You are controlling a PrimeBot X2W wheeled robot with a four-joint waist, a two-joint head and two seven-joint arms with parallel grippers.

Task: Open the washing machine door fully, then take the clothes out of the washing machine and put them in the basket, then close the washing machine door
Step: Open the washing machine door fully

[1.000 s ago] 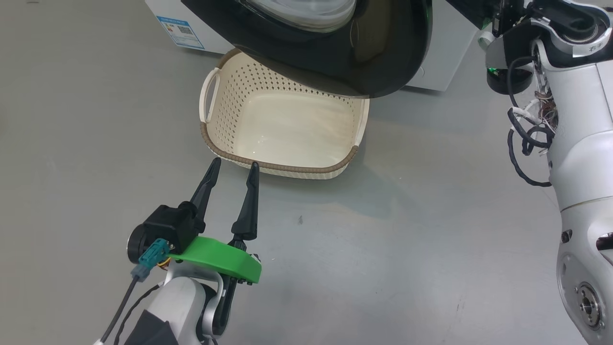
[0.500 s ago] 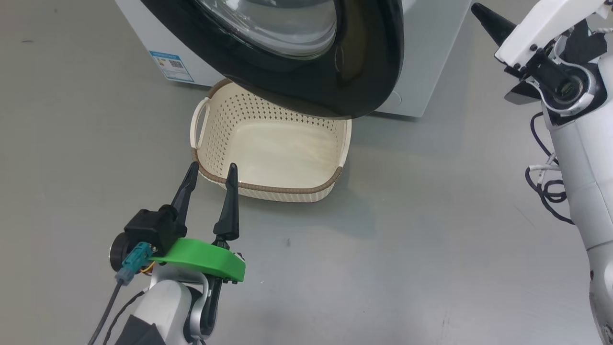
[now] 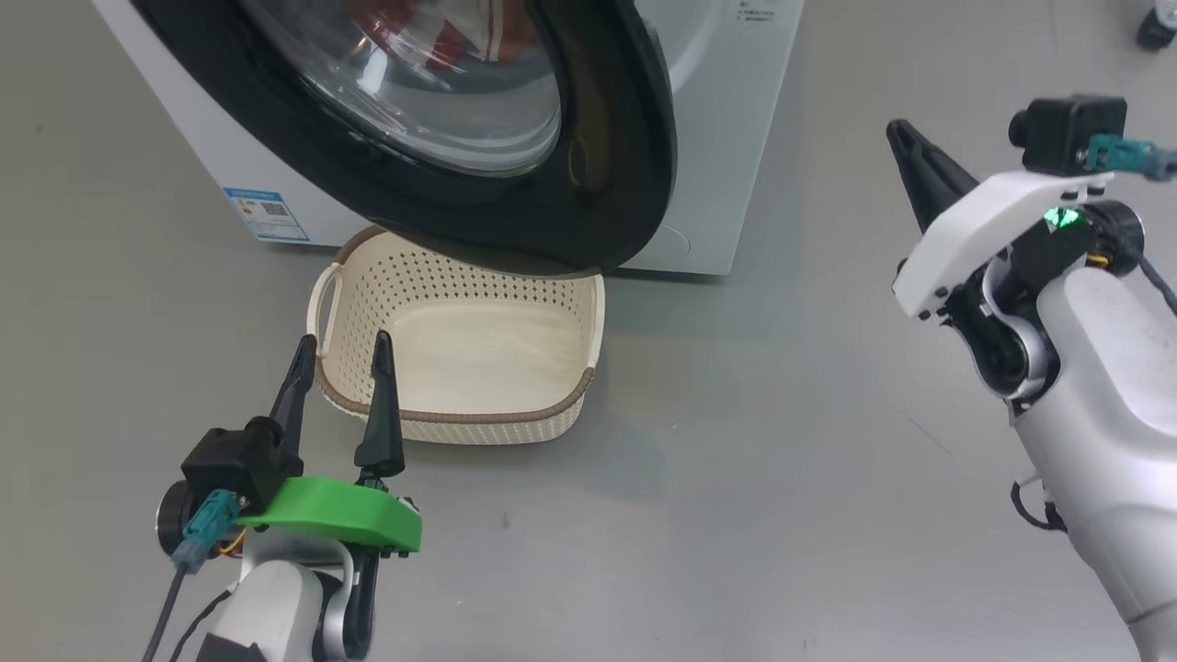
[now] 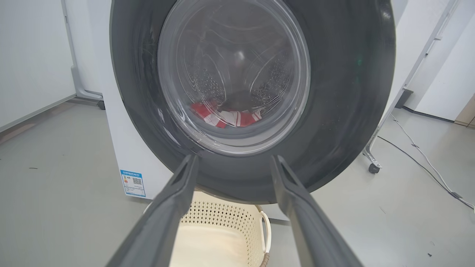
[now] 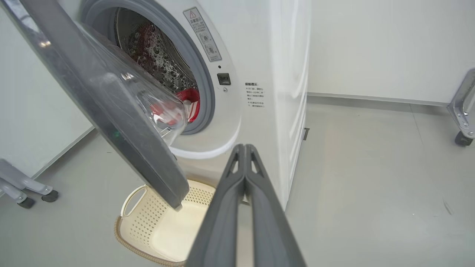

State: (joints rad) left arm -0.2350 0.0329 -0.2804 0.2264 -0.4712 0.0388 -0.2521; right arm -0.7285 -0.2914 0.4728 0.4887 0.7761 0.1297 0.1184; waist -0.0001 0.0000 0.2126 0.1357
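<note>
Nearest me, the left claw (image 3: 342, 340) is held well above the floor (image 3: 736, 478). Its two fingers are spread wide with nothing between them, and the tips appear over the near left corner of the basket (image 3: 487, 428). Off to my right the right claw (image 3: 899, 133) is raised higher, well apart from everything. Its fingers are pressed together into one dark point and carry nothing.

The basket stands on the floor just in front of the machine (image 3: 726, 138), and I see only its bare cream bottom. Its far end lies under the lower edge of the door (image 3: 607, 184). The door hangs partly swung out, black rim glossy, glass bowl bulging toward the drum.

In the right wrist view a gap shows between the door and the grey gasket (image 5: 207, 92), with the perforated drum (image 5: 156, 55) behind it. The clothes (image 5: 189, 98) lie at the bottom of the drum, red with white stripes. From the left wrist I see them through the glass. A blue label (image 3: 267, 213) sits on the machine's lower left corner.
</note>
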